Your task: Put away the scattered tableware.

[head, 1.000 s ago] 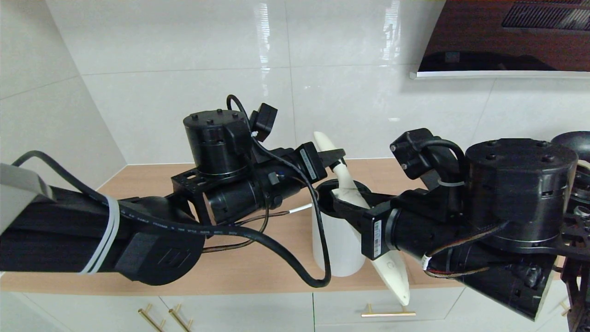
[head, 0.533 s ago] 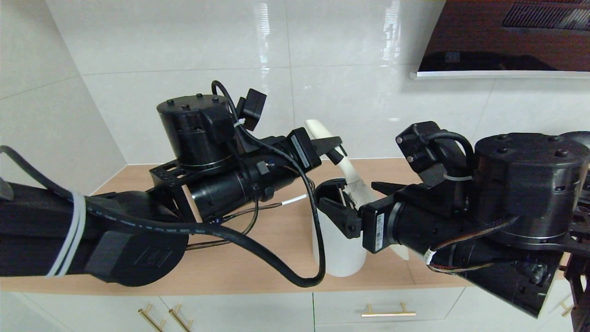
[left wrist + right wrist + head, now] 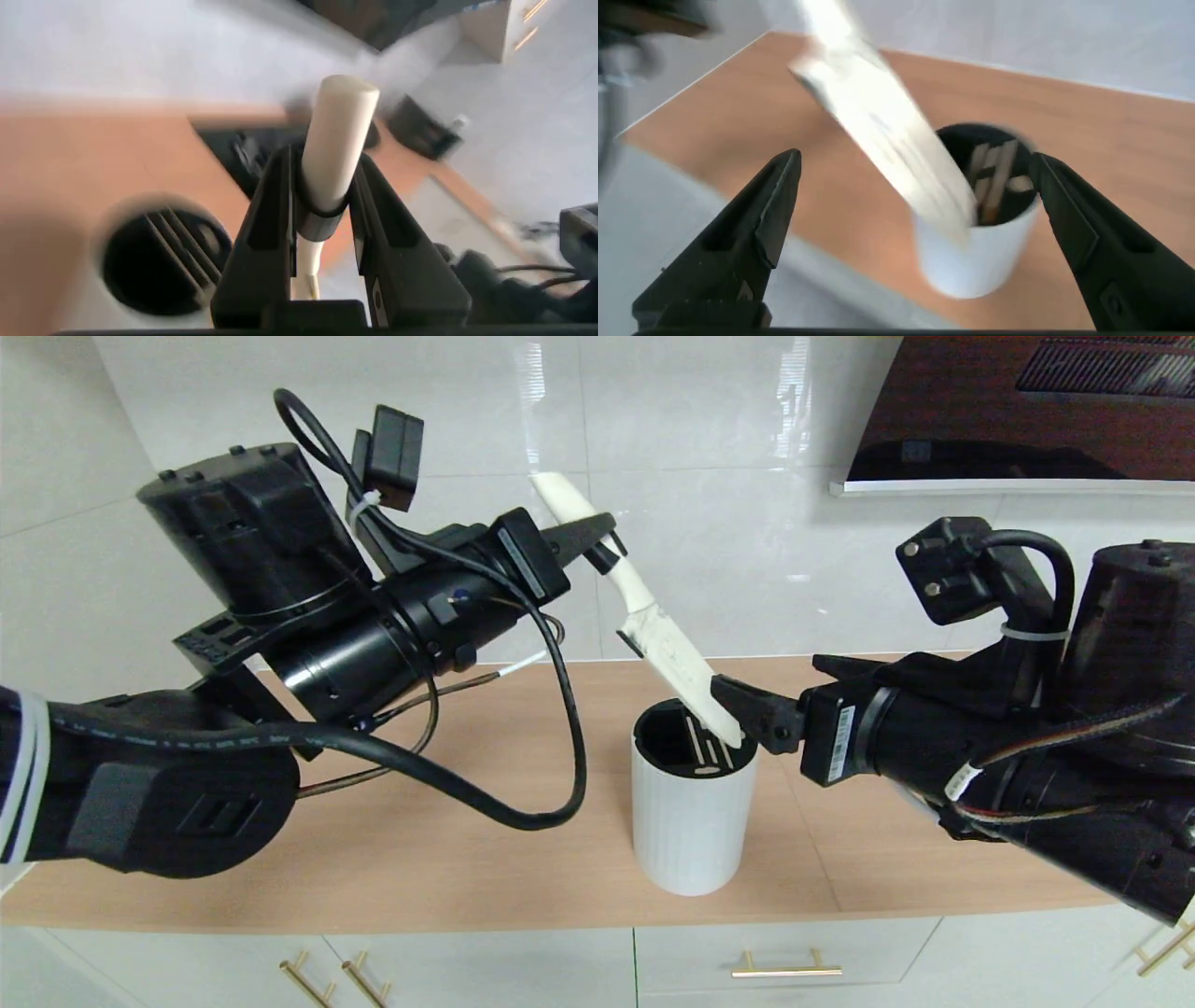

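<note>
Knife [image 3: 667, 649] clamped in left gripper [image 3: 597, 539]; right gripper [image 3: 915, 163] spread; wooden counter [image 3: 448, 863], tiled wall [image 3: 728, 523].

Both arms are matte black. The left arm [image 3: 373, 625] has a squat cylindrical joint housing [image 3: 233, 523] with small screws dotting its cap. A thick black cable [image 3: 560, 756] loops under its wrist, and white cable ties [image 3: 23, 775] band it near the elbow. A small boxy camera [image 3: 392, 439] rides above the wrist. The right arm [image 3: 1027, 756] has the same build, with thin red and black wires. Each wrist wears a white barcode label [image 3: 837, 747] behind its tool, the left tool [image 3: 597, 537] and right tool [image 3: 767, 677] both with black, wedge-shaped fingers.
</note>
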Controlling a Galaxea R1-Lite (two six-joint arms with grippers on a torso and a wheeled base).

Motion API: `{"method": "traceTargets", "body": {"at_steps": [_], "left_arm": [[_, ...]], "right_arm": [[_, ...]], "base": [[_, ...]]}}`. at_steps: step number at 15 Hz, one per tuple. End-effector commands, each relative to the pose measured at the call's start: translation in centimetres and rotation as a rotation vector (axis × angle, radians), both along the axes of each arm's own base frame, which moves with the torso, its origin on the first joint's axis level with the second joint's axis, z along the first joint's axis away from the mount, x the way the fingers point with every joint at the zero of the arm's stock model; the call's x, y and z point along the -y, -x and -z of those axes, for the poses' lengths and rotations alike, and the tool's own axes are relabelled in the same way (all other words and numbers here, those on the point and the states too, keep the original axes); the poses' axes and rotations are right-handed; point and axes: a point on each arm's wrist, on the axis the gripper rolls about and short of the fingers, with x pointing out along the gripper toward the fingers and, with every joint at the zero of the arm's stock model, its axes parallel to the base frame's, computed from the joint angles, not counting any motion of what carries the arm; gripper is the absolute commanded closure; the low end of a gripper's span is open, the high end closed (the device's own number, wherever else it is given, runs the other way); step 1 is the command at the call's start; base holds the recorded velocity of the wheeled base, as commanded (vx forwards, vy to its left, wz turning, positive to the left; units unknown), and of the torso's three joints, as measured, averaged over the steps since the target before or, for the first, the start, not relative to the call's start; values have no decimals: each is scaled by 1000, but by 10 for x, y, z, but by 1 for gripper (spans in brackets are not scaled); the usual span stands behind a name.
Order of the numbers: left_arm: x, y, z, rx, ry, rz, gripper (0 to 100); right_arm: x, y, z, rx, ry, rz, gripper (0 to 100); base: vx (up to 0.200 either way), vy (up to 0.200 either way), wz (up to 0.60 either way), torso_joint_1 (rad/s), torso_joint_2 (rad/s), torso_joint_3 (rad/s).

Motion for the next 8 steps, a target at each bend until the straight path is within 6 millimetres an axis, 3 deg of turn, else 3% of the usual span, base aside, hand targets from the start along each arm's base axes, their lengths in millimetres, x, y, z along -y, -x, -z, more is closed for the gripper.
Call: {"method": "traceTargets", "body": {"at_steps": [1, 2, 4, 5, 8], "left_arm": [[-2, -3, -10, 60, 11, -14, 100], [2, -9, -17, 127, -10, -31, 100], [3, -11, -13, 163, -60, -54, 100], [5, -15, 6, 189, -132, -70, 100], [13, -29, 24, 286, -230, -113, 100]], "right_arm": [[11, -3, -7, 19, -16, 35, 0], [12, -2, -8, 26, -15, 38, 0], [13, -3, -8, 25, -14, 41, 0], [17, -7, -7, 23, -9, 62, 0], [17, -9, -6, 18, -4, 67, 0]], "base": [[0, 0, 0, 0, 0, 0], [0, 0, 0, 0, 0, 0], [0, 0, 0, 0, 0, 0], [0, 0, 0, 0, 0, 0], [0, 0, 0, 0, 0, 0]]}}
